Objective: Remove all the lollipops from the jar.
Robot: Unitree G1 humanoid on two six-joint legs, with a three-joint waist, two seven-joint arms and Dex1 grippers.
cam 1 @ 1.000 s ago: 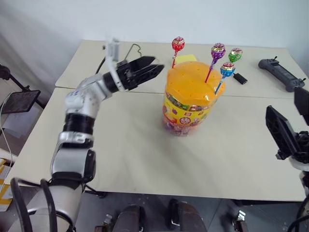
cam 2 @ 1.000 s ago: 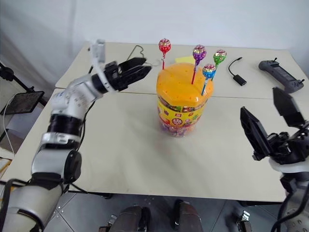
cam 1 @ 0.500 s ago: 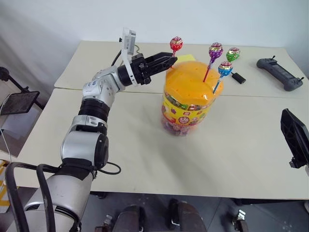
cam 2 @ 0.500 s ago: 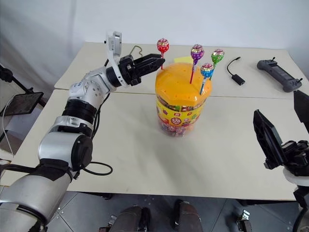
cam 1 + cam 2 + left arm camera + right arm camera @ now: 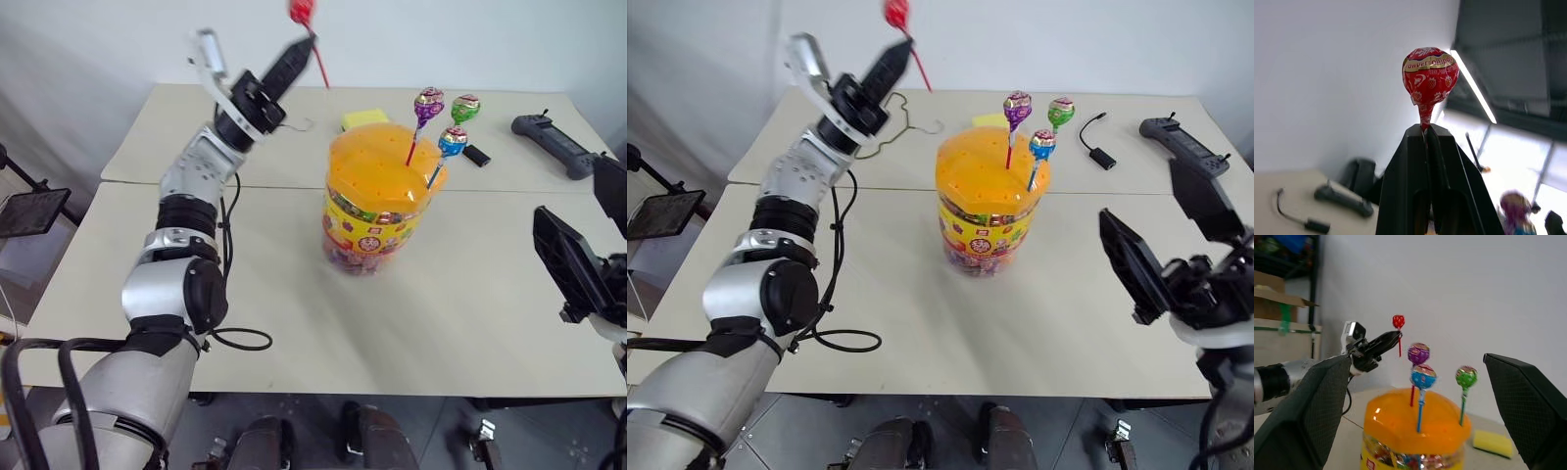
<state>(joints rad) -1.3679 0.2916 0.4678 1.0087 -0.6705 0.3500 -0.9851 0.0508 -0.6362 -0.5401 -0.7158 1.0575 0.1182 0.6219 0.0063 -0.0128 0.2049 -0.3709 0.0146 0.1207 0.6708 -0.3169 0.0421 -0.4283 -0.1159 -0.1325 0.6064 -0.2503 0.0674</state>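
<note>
A: Lollipop status first: the red lollipop [image 5: 1427, 73] is pinched by its stick in the clenched left gripper [image 5: 306, 39], head just past the fingertips, stick trailing down below them. It is held well above and to the outer side of the jar [image 5: 382, 201].

B: And the other 3?

A: The purple lollipop [image 5: 428, 99], green lollipop [image 5: 464, 106] and blue lollipop [image 5: 452, 139] are seated in holes of the orange lid [image 5: 377, 166], on the far side of the jar from the left gripper. The right gripper [image 5: 1161, 235] is spread wide, empty, raised and well clear of the jar's other flank.

B: How should the step be finished well?

A: The red one should be carried clear of the jar and lowered over bare table [image 5: 274, 284] before the pinch is let go, so the sweet is not dropped back onto the lid. The grip sits close under the head, so little swing is expected, though how firmly the stick is caught cannot quite be judged from the wrist view.

B: Anything to avoid?

A: The yellow sponge [image 5: 364, 118] beyond the jar and the cable [image 5: 1095, 152] should be kept out of the set-down spot.
</note>
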